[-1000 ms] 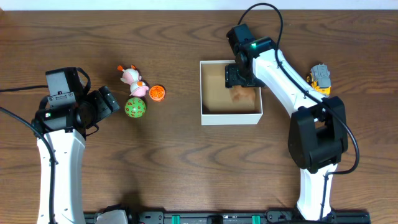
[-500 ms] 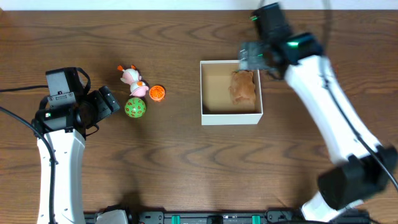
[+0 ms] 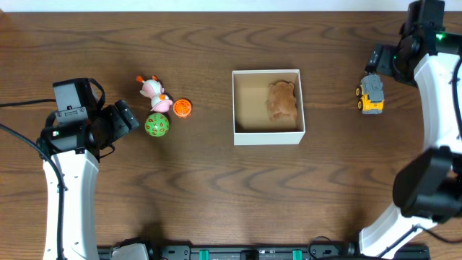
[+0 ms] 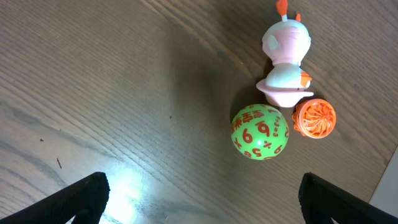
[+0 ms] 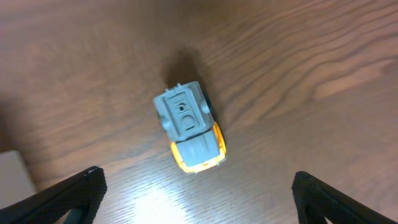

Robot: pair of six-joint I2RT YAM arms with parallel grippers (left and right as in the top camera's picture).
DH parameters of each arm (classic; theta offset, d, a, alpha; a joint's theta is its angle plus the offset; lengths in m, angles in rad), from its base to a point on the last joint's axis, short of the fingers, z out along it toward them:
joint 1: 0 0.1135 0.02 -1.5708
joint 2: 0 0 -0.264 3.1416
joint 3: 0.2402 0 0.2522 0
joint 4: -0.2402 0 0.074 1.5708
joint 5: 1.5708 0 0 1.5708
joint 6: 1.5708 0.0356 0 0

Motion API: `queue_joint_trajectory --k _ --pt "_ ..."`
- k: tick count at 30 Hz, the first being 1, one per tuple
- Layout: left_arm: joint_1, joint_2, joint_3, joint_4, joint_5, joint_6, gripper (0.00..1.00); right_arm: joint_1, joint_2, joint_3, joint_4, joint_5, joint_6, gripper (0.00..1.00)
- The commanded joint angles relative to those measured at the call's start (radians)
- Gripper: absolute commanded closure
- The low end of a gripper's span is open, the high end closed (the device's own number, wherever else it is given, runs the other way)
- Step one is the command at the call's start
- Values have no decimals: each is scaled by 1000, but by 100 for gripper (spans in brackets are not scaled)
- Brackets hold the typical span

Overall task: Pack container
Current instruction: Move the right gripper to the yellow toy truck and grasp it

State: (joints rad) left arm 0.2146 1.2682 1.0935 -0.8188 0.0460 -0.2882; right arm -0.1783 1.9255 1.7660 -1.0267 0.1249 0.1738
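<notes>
Overhead, front to back: left gripper (image 3: 125, 118), jaws wide, nr green number ball (image 3: 157, 125); container (image 3: 267, 136) mid-table, brown toy (image 3: 282, 101) inside, rt side; orange ball (image 3: 182, 107), pink figure (image 3: 153, 89) clustered w/ green; grey-yellow truck (image 3: 372, 94) beside right gripper (image 3: 376, 58), jaws wide.

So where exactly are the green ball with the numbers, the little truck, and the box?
green ball (image 4: 260, 132): left wrist view, middle of its numbered surface.
toy truck (image 5: 189, 134): right wrist view, middle of its body, seen from above.
box (image 3: 267, 136): overhead view, its white wall nearest the bottom of the picture.
</notes>
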Motion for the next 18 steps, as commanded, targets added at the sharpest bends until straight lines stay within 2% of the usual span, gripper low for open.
queue_joint_trajectory --k 1,6,12,18 --pt "4 6 21 -3 -5 5 2 -22 63 -5 19 -65 -135 1" --pt "4 6 21 -3 -5 5 2 -38 151 -5 43 -118 -194 12" --pt "4 6 21 -3 -5 5 2 -37 226 -5 72 -119 -185 14" --pt "4 6 21 -3 -5 5 2 -37 262 -5 81 -134 -174 19"
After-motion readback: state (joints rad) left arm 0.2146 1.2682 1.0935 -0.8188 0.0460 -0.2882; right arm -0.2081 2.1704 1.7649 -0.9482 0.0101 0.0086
